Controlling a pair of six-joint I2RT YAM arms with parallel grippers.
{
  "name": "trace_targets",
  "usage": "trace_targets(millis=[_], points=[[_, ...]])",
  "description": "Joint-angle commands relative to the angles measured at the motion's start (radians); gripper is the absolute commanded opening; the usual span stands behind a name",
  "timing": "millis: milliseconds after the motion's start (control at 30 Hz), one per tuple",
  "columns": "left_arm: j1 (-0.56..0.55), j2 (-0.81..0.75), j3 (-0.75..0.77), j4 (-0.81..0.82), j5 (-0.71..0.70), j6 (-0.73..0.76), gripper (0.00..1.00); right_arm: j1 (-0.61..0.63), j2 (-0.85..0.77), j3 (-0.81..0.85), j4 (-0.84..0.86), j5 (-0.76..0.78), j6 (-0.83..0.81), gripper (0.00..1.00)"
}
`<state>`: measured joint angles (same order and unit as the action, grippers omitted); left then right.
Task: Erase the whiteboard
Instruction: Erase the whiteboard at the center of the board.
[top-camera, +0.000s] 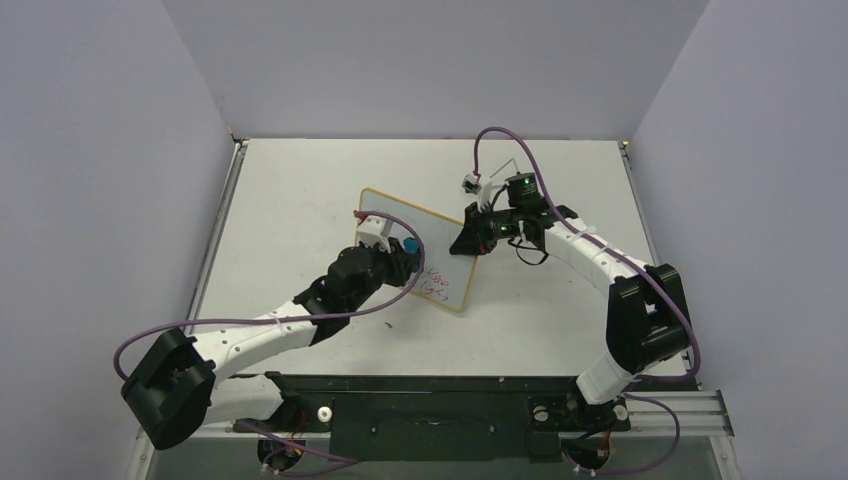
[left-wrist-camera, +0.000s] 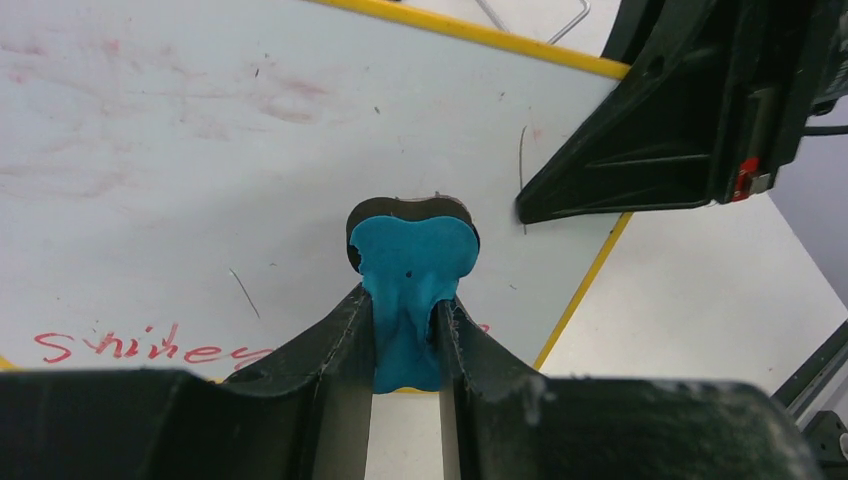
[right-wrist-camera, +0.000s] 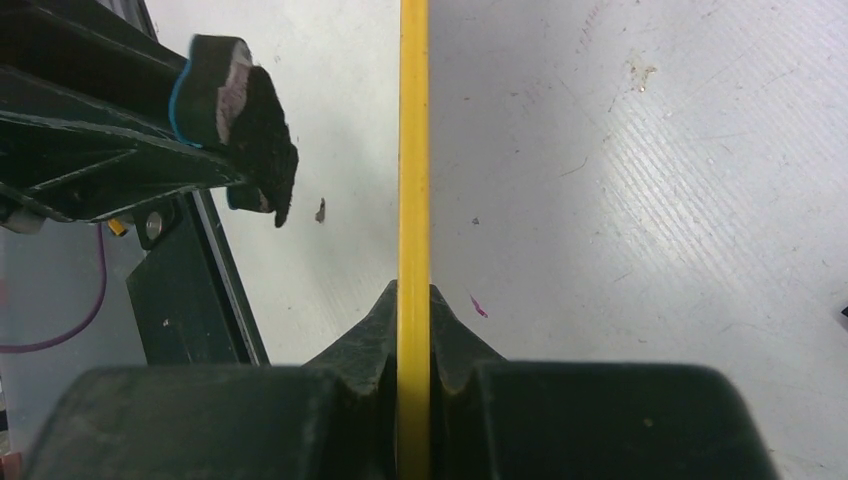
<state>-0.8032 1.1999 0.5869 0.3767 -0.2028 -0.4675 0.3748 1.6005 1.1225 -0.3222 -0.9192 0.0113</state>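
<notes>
two arms meet at the whiteboard (top-camera: 440, 243), which sits near the middle of the white worktop (top-camera: 300, 180), turned at an angle so that one corner points toward the arm bases. the left arm (top-camera: 270, 335) reaches in from the near left, and the left jaws stand narrow, clamped on a small eraser (left-wrist-camera: 412, 270) with a blue body and a dark felt face. in the left wrist view the felt faces the white surface of the board (left-wrist-camera: 200, 150), toward its right half; whether it presses on the surface cannot be told for sure. red handwriting (left-wrist-camera: 140, 345) runs along the board edge nearest that camera, to the left of the eraser, and the same red lines (top-camera: 437, 285) show in the top view close to the board's near corner. faint pink smears (left-wrist-camera: 150, 100) mark the far left part of the surface. the right arm (top-camera: 600, 260) comes in from the right side, and the right jaws are closed tight on the board's yellow frame edge (right-wrist-camera: 413, 150), which runs straight up between them in the right wrist view. from that camera the eraser (right-wrist-camera: 235, 110) appears at the upper left, its felt toward the board side of the frame. purple cables (top-camera: 200, 325) loop along both arms.
</notes>
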Motion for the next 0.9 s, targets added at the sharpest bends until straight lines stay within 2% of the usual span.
trace_targets(millis=[0, 167, 400, 567, 733, 867], points=[[0.005, 0.043, -0.004, -0.05, 0.007, -0.008, 0.0, 0.01, -0.003, 0.014, -0.026, -0.002, -0.004, 0.0], [0.003, 0.156, 0.047, -0.071, 0.049, -0.019, 0.0, 0.011, -0.005, 0.013, -0.025, -0.003, -0.004, 0.0], [-0.008, 0.267, 0.084, -0.022, 0.06, -0.024, 0.0, 0.011, -0.005, 0.013, -0.026, -0.007, -0.004, 0.0], [-0.07, 0.334, 0.116, 0.031, 0.065, -0.019, 0.0, 0.012, -0.004, 0.013, -0.025, -0.007, -0.004, 0.0], [-0.114, 0.36, 0.127, 0.043, 0.036, -0.015, 0.0, 0.011, -0.007, 0.013, -0.026, -0.009, -0.004, 0.0], [-0.099, 0.31, 0.084, 0.03, -0.045, -0.024, 0.0, 0.01, -0.01, 0.013, -0.026, -0.01, -0.004, 0.0]])
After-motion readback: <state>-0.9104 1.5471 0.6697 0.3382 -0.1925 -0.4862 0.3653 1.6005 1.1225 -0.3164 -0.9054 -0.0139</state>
